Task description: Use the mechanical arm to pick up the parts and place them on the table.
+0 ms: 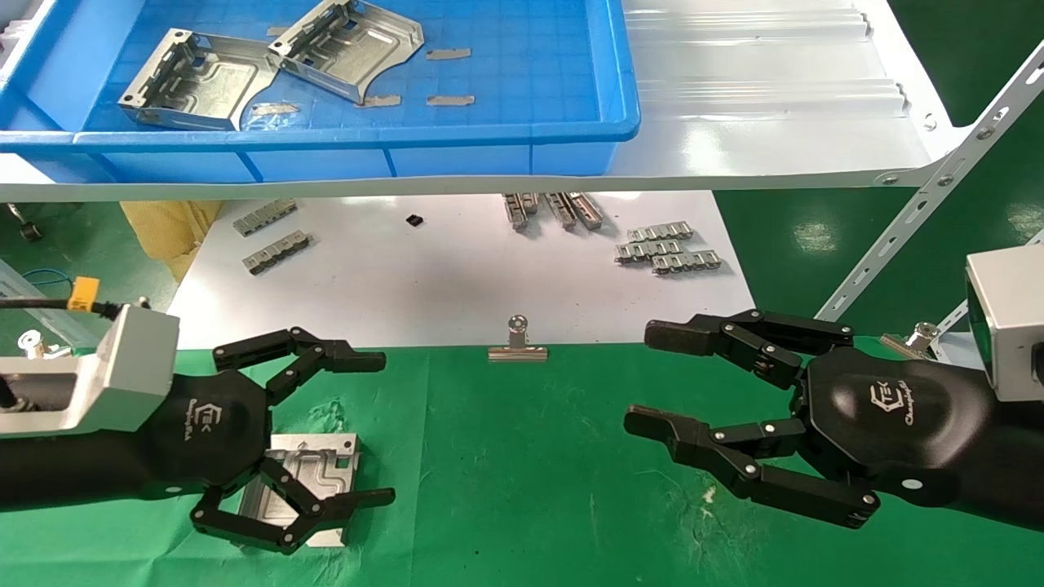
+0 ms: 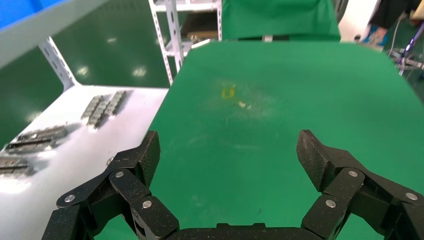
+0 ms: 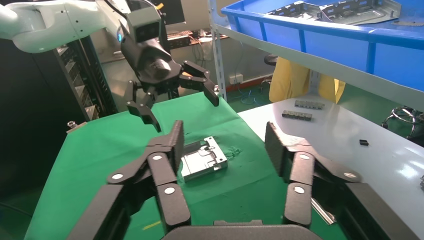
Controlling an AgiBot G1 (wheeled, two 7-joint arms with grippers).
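While one part (image 1: 314, 481) lies on table (image 1: 522, 489), two wait in tray (image 1: 489, 134).
Left end effector (image 1: 383, 428) wide open, empty, over it; right end effector (image 1: 652, 379) same. Next: reach part on table.

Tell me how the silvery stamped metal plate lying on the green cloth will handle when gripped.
The silvery stamped sheet-metal plate probably stays stiff, given its embossed grooves and folded rim. Its shiny surface may slip. Lying flat on the green cloth, it seems unlikely to roll.
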